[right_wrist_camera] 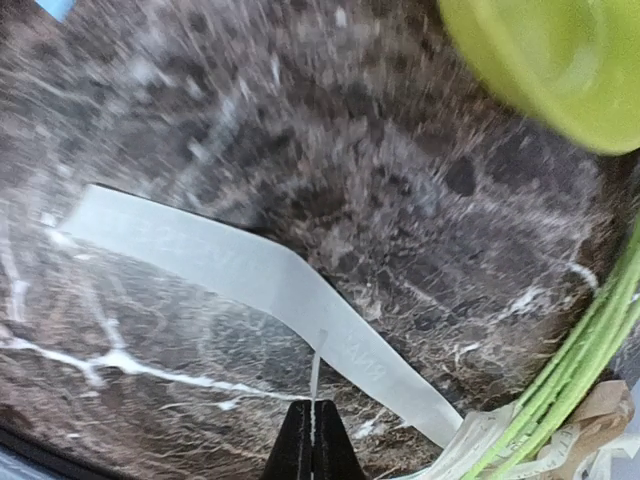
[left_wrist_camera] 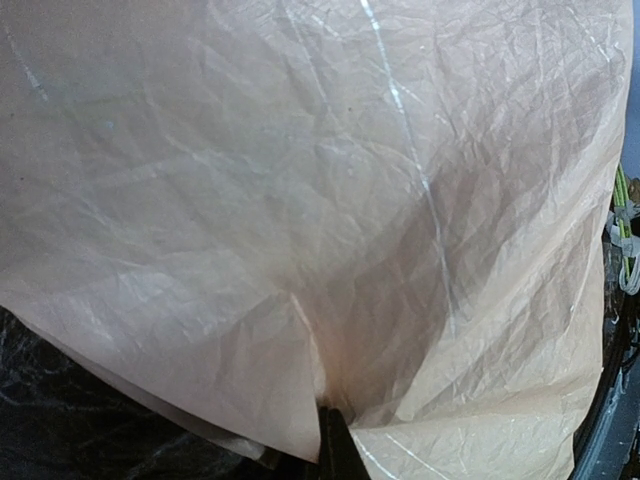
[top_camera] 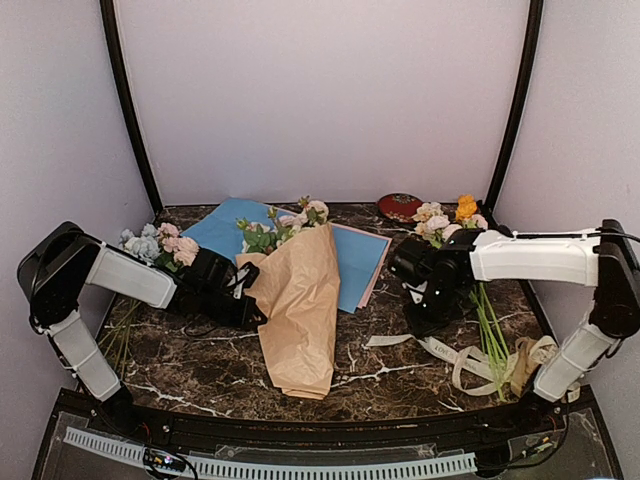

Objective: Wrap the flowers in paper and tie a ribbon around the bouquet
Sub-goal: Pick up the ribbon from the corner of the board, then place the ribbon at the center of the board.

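The bouquet lies mid-table as a cone of creased tan paper [top_camera: 300,310] with pink and cream flowers [top_camera: 290,225] showing at its far end. My left gripper [top_camera: 245,290] sits at the cone's left side. In the left wrist view the paper [left_wrist_camera: 300,200] fills the frame and the left gripper [left_wrist_camera: 335,435] is shut on a fold of it. The cream ribbon [top_camera: 440,350] trails across the marble at the right. My right gripper [top_camera: 425,310] is low over it. In the right wrist view the right gripper [right_wrist_camera: 313,405] is shut, with a thin edge of the ribbon [right_wrist_camera: 230,265] pinched between its tips.
A light blue sheet [top_camera: 355,260] lies under the bouquet. A bunch with blue blooms [top_camera: 145,245] sits behind my left arm. A bunch with an orange bloom [top_camera: 460,210] lies at the right, its green stems [top_camera: 490,330] running toward me. A red disc [top_camera: 400,206] is at the back.
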Controlling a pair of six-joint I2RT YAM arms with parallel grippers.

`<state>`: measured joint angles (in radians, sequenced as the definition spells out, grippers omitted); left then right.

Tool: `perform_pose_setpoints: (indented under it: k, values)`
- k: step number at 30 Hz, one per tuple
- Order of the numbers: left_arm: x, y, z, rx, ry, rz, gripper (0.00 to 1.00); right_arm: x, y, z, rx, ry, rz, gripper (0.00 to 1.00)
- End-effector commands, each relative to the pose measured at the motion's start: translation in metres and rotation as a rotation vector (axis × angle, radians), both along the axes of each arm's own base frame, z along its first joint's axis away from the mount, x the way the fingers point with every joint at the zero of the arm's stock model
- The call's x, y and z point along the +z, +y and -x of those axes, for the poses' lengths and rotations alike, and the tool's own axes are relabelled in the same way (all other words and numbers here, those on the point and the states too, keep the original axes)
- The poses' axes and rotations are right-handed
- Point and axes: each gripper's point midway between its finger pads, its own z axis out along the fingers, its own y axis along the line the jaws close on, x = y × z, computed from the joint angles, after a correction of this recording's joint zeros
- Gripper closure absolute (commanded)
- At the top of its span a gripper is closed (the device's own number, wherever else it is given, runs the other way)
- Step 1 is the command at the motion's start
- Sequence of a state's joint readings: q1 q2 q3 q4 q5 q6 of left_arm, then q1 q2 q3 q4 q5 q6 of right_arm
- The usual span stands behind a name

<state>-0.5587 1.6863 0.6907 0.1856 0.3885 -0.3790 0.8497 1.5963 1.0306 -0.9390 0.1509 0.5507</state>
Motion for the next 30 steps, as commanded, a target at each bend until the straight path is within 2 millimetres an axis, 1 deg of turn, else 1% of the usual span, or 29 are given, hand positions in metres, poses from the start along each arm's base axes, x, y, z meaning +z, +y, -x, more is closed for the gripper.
perform_pose_setpoints:
  k: [1,3,4,6,8,9,10,11,12,13,15,17,19,20,21,23,24,25,27,29,30]
  values:
    - [-0.018,0.014,0.019,-0.008,0.078,-0.074,1.0,0.103,0.014,-0.033,0.011,-0.228,-0.124,1.0]
    - [-0.017,0.014,0.018,-0.009,0.073,-0.078,1.0,0.157,0.026,-0.044,0.032,-0.347,-0.236,1.0]
    - [-0.017,0.014,0.018,-0.008,0.07,-0.08,1.0,0.19,0.03,-0.049,0.046,-0.419,-0.304,1.0]
    - [-0.017,0.014,0.017,-0.008,0.068,-0.08,1.0,0.265,0.036,-0.052,0.065,-0.602,-0.49,1.0]
    - [-0.018,0.013,0.017,-0.012,0.075,-0.081,1.0,0.339,0.033,-0.045,0.095,-0.776,-0.667,1.0]
    - [-0.018,0.013,0.016,-0.011,0.075,-0.085,1.0,0.376,0.028,-0.038,0.122,-0.87,-0.75,1.0]
    - [-0.017,0.014,0.016,-0.01,0.071,-0.088,1.0,0.409,0.022,-0.028,0.151,-0.952,-0.831,1.0]
    - [-0.017,0.015,0.016,-0.009,0.068,-0.09,1.0,0.443,0.014,-0.014,0.186,-1.041,-0.918,1.0]
    - [-0.017,0.015,0.016,-0.007,0.065,-0.091,1.0,0.472,0.005,0.001,0.224,-1.125,-0.989,1.0]
    - [-0.018,0.015,0.016,-0.006,0.066,-0.089,1.0,0.5,-0.005,0.016,0.256,-1.209,-1.06,1.0]
    - [-0.018,0.014,0.017,-0.01,0.07,-0.089,1.0,0.55,-0.029,0.048,0.317,-1.369,-1.182,1.0]
    - [-0.017,0.015,0.016,-0.01,0.069,-0.094,1.0,0.593,-0.059,0.084,0.367,-1.527,-1.278,1.0]
    - [-0.016,0.016,0.016,-0.008,0.061,-0.097,1.0,0.619,-0.087,0.104,0.348,-1.65,-1.31,1.0]
    - [-0.016,0.017,0.016,-0.006,0.058,-0.097,1.0,0.627,-0.099,0.109,0.325,-1.697,-1.307,1.0]
    - [-0.016,0.017,0.016,-0.005,0.057,-0.096,1.0,0.632,-0.109,0.112,0.296,-1.732,-1.302,1.0]
    - [-0.016,0.016,0.016,-0.008,0.061,-0.096,1.0,0.634,-0.118,0.106,0.234,-1.76,-1.272,1.0]
    - [-0.017,0.016,0.016,-0.009,0.063,-0.099,1.0,0.631,-0.115,0.099,0.219,-1.754,-1.244,1.0]
    - [-0.017,0.017,0.016,-0.009,0.063,-0.102,1.0,0.625,-0.108,0.087,0.207,-1.728,-1.203,1.0]
    - [-0.016,0.017,0.016,-0.008,0.057,-0.103,1.0,0.612,-0.086,0.062,0.205,-1.659,-1.112,1.0]
    - [-0.016,0.017,0.016,-0.006,0.053,-0.102,1.0,0.596,-0.057,0.034,0.217,-1.578,-1.044,1.0]
    - [-0.016,0.017,0.015,-0.007,0.055,-0.101,1.0,0.586,-0.037,0.02,0.244,-1.531,-1.027,1.0]
